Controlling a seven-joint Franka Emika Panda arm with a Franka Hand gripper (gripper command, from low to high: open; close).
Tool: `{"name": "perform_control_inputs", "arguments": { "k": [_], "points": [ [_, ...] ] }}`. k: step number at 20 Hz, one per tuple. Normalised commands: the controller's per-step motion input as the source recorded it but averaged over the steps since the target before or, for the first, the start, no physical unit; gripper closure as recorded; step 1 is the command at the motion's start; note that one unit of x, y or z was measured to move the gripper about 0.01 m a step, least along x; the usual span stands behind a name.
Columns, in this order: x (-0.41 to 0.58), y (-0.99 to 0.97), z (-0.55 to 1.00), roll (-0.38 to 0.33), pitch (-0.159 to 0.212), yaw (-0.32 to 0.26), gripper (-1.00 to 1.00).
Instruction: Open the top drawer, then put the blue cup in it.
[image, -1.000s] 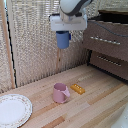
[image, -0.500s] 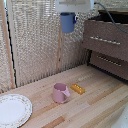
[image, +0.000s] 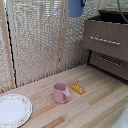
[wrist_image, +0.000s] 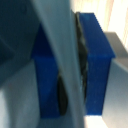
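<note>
Blue cup (image: 76, 7) now way higher than a second ago, pinched in gripper (wrist_image: 70, 75), heading for open top drawer (image: 106, 40).

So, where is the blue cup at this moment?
In the exterior view the blue cup hangs at the top edge, high above the pink cup, to the exterior view's left of the open top drawer.
</note>
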Motion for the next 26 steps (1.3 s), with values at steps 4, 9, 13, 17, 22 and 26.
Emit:
{"name": "perform_control_inputs", "arguments": {
  "k": [4,9,13,17,22,26],
  "points": [
    [-0.025,-0.91,0.84,0.120,0.004,-0.015,1.00],
    [-0.153,-0.91,0.41,0.158,0.026,0.000,1.00],
    [-0.286,-0.91,-0.02,0.159,0.042,-0.011,1.00],
    [-0.296,-0.73,-0.19,0.093,0.054,-0.069,1.00],
    [-0.272,-0.59,-0.31,0.040,0.047,-0.083,1.00],
    [-0.323,-0.17,-0.53,0.006,0.000,-0.075,1.00]
  ]
}}
